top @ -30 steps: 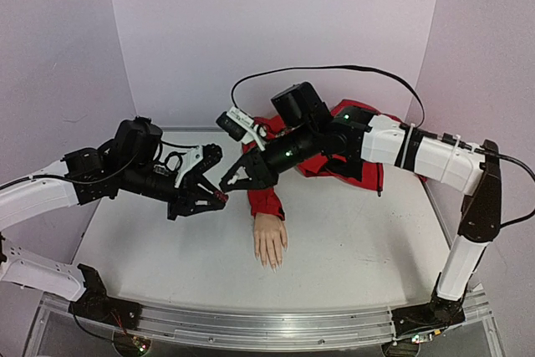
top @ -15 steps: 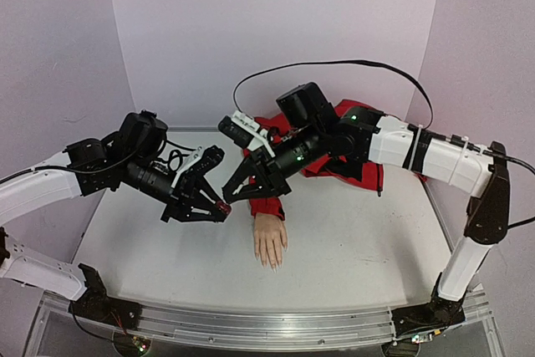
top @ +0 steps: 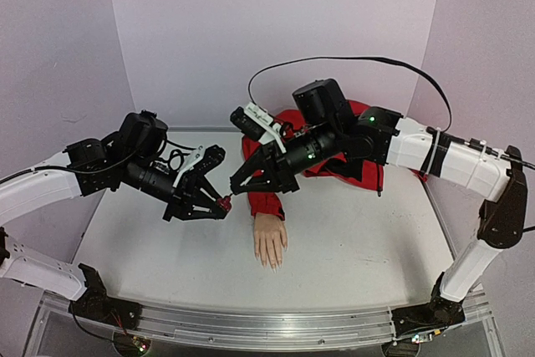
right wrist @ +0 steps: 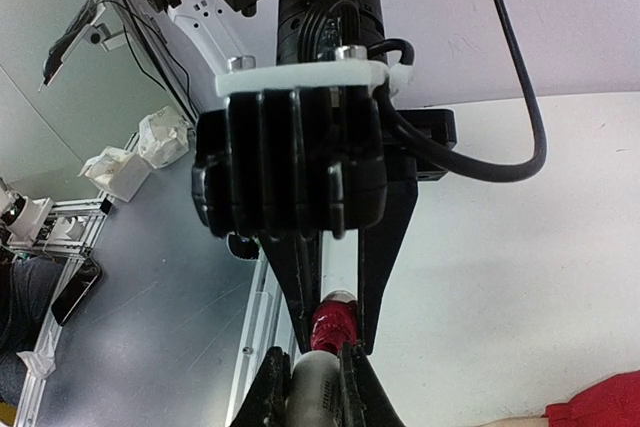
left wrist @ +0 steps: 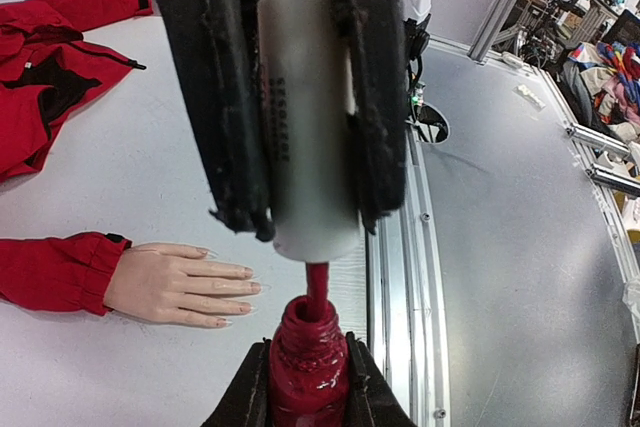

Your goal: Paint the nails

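My left gripper (left wrist: 307, 352) is shut on a dark-red polish bottle (left wrist: 308, 382), held above the table left of the mannequin hand (top: 270, 240). Opposite it, my right gripper (right wrist: 312, 352) is shut on the white cap (left wrist: 310, 127). The cap stands a little off the bottle neck, and its red brush stem (left wrist: 317, 292) still reaches into the bottle. The pale hand lies flat, palm down, in a red sleeve (top: 266, 203). Its nails (left wrist: 243, 288) look pale pink. In the top view the two grippers (top: 227, 196) meet tip to tip.
A red jacket (top: 355, 165) lies bunched at the back right under my right arm. A black cable (top: 351, 60) arcs above that arm. The table's metal rail (top: 267, 328) runs along the near edge, and purple walls close in on three sides.
My left gripper has hardly moved and my right one has drifted slightly right, the two still joined at bottle and cap. My right arm's wrist and forearm have shifted to the right. The hand has not moved.
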Robot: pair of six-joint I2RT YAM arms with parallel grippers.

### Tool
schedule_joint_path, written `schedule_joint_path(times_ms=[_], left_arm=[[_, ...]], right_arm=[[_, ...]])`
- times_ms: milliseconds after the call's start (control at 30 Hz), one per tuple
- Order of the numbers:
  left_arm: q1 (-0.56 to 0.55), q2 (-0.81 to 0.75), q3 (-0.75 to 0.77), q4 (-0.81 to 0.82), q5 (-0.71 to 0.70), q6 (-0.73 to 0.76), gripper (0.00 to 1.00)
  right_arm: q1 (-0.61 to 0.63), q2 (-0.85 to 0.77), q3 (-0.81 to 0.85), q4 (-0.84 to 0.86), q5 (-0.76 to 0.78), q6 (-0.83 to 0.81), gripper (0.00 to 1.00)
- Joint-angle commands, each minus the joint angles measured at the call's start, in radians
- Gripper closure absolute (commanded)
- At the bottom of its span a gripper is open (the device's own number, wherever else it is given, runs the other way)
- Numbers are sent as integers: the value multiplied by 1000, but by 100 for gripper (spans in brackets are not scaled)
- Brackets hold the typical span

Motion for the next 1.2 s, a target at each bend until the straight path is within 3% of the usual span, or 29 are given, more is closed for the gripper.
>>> schedule_joint_path(times_ms=[0, 1167], left_arm=[[4, -12, 40, 56, -20, 5, 100], [4, -9, 37, 57, -30, -7, 100]], right_arm=[[4, -40, -8, 35, -14, 19, 100], [-2, -91, -56, 57, -34, 38, 100]])
